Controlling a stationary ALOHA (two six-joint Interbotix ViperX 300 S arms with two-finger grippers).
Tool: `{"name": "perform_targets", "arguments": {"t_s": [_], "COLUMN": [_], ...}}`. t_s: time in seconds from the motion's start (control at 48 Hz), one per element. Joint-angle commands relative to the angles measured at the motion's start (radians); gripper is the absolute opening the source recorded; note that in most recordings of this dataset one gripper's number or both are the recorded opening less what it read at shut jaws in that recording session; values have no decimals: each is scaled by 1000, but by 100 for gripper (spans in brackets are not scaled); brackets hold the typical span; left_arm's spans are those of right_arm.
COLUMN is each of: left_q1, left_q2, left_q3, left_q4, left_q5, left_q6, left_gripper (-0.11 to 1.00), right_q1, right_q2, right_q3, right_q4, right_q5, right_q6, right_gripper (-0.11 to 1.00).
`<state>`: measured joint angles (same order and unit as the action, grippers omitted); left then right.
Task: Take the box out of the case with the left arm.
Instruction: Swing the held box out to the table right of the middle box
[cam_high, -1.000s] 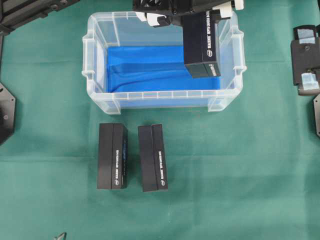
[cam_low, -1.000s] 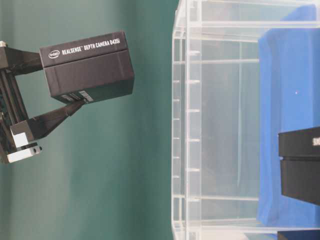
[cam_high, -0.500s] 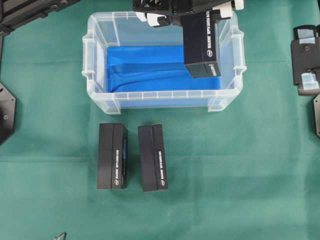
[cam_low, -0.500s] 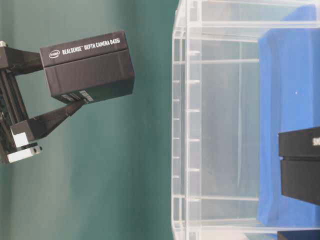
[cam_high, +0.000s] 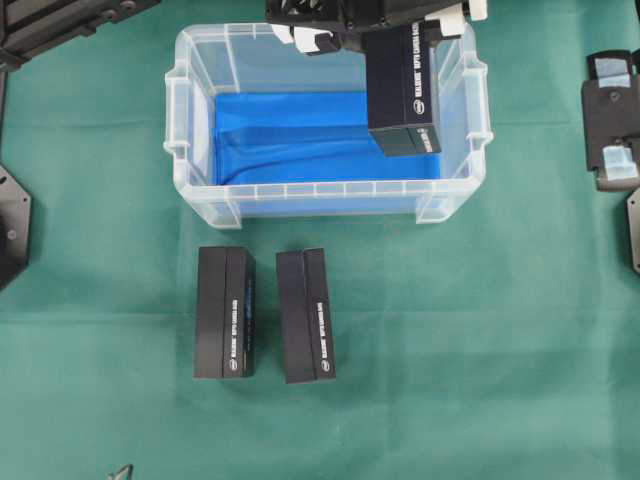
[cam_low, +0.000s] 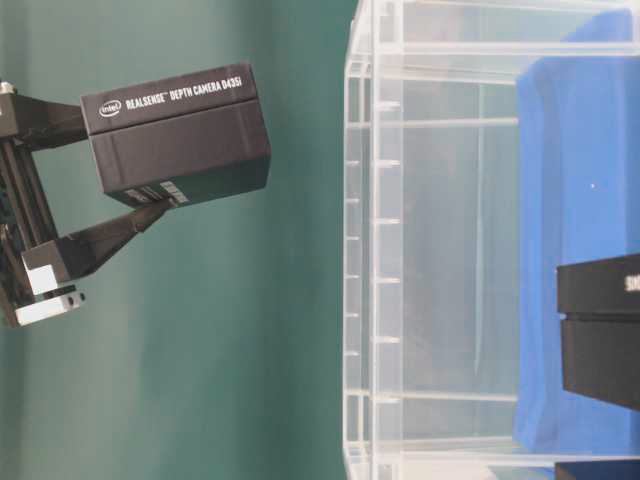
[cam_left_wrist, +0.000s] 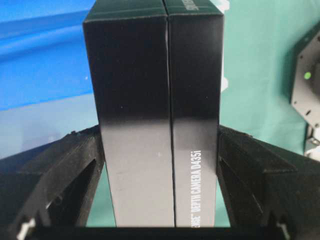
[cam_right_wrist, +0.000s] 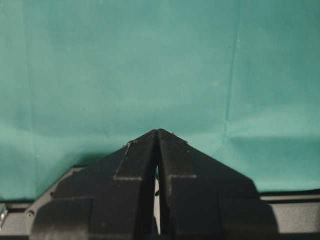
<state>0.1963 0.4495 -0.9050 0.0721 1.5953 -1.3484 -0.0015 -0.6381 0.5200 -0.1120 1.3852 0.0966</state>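
Black box (cam_high: 403, 90) is pinched between the fingers of the left gripper (cam_left_wrist: 160, 165), held above the case (cam_high: 190, 110) at upper right of the overhead view. Only blue lining (cam_high: 290, 140) is seen in the case. Right gripper (cam_right_wrist: 158, 137) is pressed together.

Black box (cam_high: 403, 88), clear case (cam_high: 190, 120), blue lining (cam_high: 290, 140).

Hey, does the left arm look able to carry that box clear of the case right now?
Probably yes. The left gripper grips the box, which the table-level view shows hanging well clear of the case rim.
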Motion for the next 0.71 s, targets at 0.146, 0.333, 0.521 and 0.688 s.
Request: {"name": "perform_targets", "arguments": {"t_s": [0.146, 0.333, 0.521, 0.688], "left_q1": [-15, -55, -106, -167], "left_q2": [-61, -61, -64, -67], "left_q3": [-12, -15, -20, -20], "left_q4": [3, 5, 11, 34], "left_q5": [-6, -5, -5, -5], "left_q6": [2, -9, -38, -91], "left_gripper": [65, 65, 65, 65], "right_q1": [-2, -2, -2, -2], "right_q2": [0, 0, 0, 0], "right_q3": [-9, -9, -9, -9], "right_q4": [-3, -3, -3, -3], "right_q5": [-5, -5, -5, -6], "right_q6": [0, 0, 0, 0], "right_gripper": [0, 0, 0, 0]}}
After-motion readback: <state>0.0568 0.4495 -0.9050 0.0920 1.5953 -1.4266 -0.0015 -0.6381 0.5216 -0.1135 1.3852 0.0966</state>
